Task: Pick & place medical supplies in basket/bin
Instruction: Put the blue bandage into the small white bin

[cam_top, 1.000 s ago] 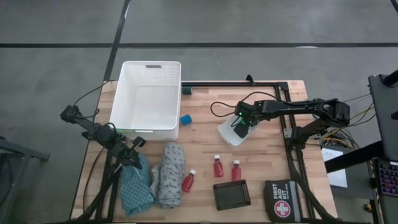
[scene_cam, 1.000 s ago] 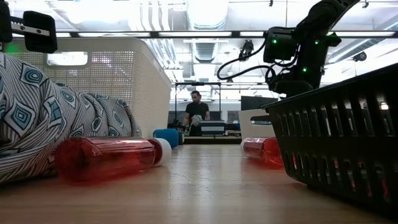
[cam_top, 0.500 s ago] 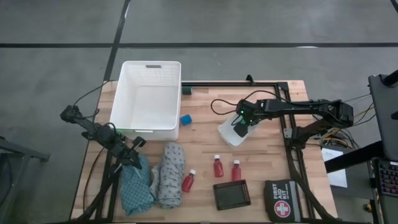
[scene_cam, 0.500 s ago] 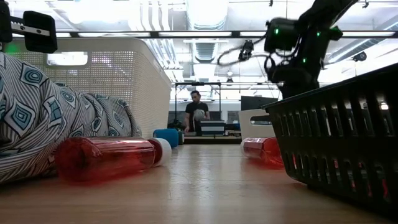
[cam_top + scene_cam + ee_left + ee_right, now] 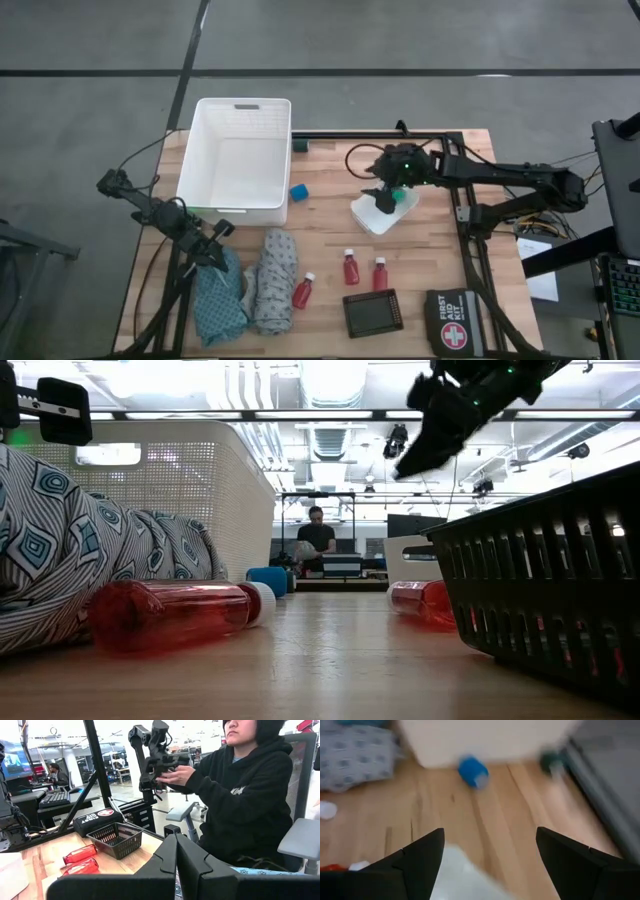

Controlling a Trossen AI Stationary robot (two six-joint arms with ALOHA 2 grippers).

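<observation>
The large white basket (image 5: 235, 155) stands at the far left. A blue piece (image 5: 298, 191) and a green piece (image 5: 300, 145) lie beside its right wall. Three red bottles (image 5: 302, 291) (image 5: 351, 267) (image 5: 380, 273) lie on their sides near the front. The teal cloth (image 5: 218, 305) and the grey patterned cloth (image 5: 272, 280) lie bunched at the near left. My right gripper (image 5: 383, 197) hangs open above the small white tray (image 5: 383, 215). In its wrist view (image 5: 490, 832) it faces the blue piece (image 5: 472, 770). My left gripper (image 5: 222, 230) waits shut (image 5: 176, 837) over the teal cloth's far edge.
A small black slotted basket (image 5: 372, 312) and the first aid pouch (image 5: 452, 320) sit at the near right. A black frame rail (image 5: 380, 133) runs along the far edge. A person in a dark hoodie (image 5: 240, 795) sits beyond the table. Bare wood lies between tray and basket.
My right gripper has risen from the small white tray. Its wrist has swung toward the far edge, and it has tipped to point toward the table's left, at the blue piece and the basket. Nothing on the table has moved.
</observation>
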